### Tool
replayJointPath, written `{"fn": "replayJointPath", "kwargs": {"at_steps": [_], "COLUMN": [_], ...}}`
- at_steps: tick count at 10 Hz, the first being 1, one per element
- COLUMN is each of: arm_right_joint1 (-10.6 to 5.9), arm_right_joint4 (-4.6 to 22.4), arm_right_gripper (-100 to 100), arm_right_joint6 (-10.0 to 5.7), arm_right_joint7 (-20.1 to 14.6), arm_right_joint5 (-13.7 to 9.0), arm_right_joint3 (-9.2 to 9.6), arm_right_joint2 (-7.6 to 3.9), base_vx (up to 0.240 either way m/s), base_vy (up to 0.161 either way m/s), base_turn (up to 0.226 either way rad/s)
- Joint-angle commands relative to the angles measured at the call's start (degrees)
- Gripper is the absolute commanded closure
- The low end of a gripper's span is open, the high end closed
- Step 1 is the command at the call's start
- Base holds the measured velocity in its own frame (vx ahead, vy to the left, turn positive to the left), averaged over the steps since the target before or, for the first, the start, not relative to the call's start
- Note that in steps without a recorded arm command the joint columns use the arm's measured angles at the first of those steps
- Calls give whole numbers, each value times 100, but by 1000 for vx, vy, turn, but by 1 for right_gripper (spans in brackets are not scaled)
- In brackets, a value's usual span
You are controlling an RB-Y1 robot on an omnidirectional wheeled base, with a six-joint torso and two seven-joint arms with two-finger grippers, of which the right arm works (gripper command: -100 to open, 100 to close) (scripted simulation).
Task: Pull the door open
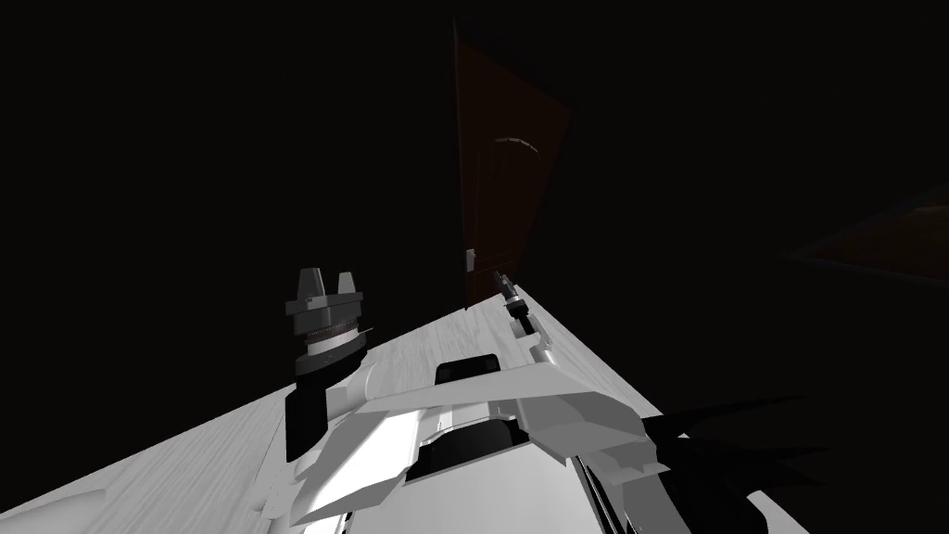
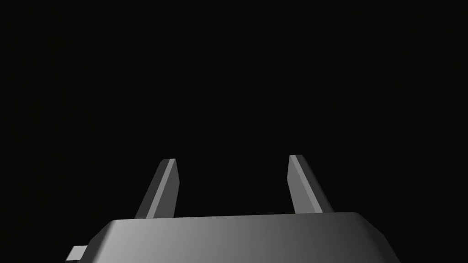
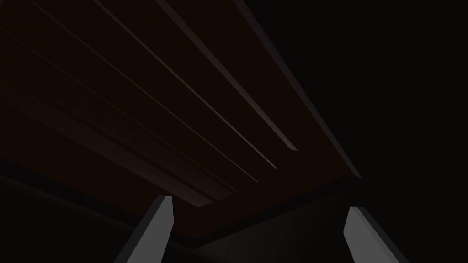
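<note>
A dark reddish-brown panelled door (image 1: 505, 185) stands ahead in the head view, swung at an angle so its edge faces me. A small pale fitting (image 1: 471, 258) sits low on that edge. My right arm reaches forward, and its gripper (image 1: 501, 277) is close to the door's lower part. In the right wrist view the door's grooved panel (image 3: 151, 114) lies just beyond that gripper (image 3: 260, 205), whose fingers stand wide apart with nothing between them. My left gripper (image 1: 328, 274) is raised to the left of the door, well away from it, open and empty (image 2: 232, 159).
A strip of pale planked floor (image 1: 185, 445) runs from the lower left up to the door's foot. A black area lies on both sides of the door. A dim brownish surface (image 1: 890, 241) shows at the far right.
</note>
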Motion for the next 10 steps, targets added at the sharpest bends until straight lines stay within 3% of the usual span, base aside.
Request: {"fn": "replayJointPath", "kwargs": {"at_steps": [1,2,3,10], "arm_right_joint1": [-133,-233,-233,-913], "arm_right_joint4": [252,405,429,1612], "arm_right_gripper": [-100,-100,-100,-100], "arm_right_joint6": [-46,-67,-67,-212], "arm_right_joint7": [132,238,238,961], "arm_right_joint5": [91,169,169,699], "arm_right_joint3": [-10,-13,-13,-34], "arm_right_joint2": [-28,-55,-55,-229], "base_vx": [59,65,49,93], "base_vy": [15,18,12,19], "base_turn": [-16,-19,-7,-20]}}
